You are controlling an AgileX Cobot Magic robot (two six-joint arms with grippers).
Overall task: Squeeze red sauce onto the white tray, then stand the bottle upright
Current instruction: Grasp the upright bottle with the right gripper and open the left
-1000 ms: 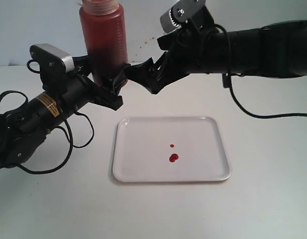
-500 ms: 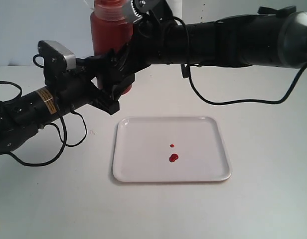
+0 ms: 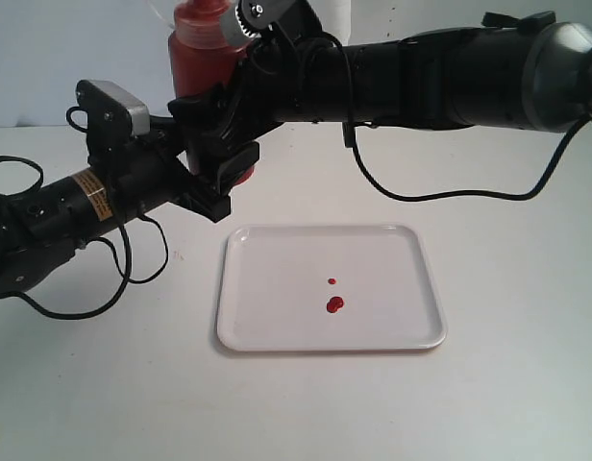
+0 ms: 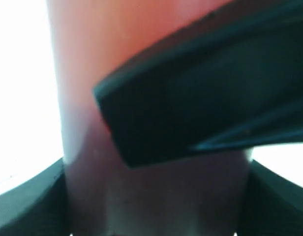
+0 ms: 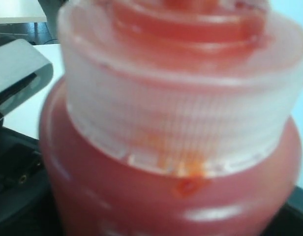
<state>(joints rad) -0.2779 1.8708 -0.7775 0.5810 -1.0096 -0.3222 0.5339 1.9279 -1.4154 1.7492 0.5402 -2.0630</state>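
**Bottle upright between both grippers, left of the tray**

Start at the left of the exterior view. Your left arm comes in low across the table [image 3: 507, 336], and the left gripper [image 3: 219, 182] sits at the base of the bottle [image 3: 195, 67]. In the left wrist view, its black fingers [image 4: 28, 201] show at either side of the red bottle wall [image 4: 82, 73] and press against it. Read that as your left gripper clamped on the bottle.

A second black finger [image 4: 191, 98] lies slantwise across the front of the bottle in that same view. It belongs to the right gripper [image 3: 224, 130], whose arm reaches from the right across the middle to the bottle's upper part. You cannot tell from any view whether those jaws squeeze the bottle or only lie against it.

The bottle is held roughly upright, cap up, with its top cut off by the edge of the exterior view. The right wrist view looks closely at the ribbed clear cap [image 5: 176, 103], which has a smear of red sauce at its lower edge. The bottle's base is clear of the table.

Further right, and nearer the camera, the white tray [image 3: 277, 288] lies flat on the table, clear of both grippers. Two small blobs of red sauce [image 3: 334, 304] sit near its middle, the smaller one just behind the larger.
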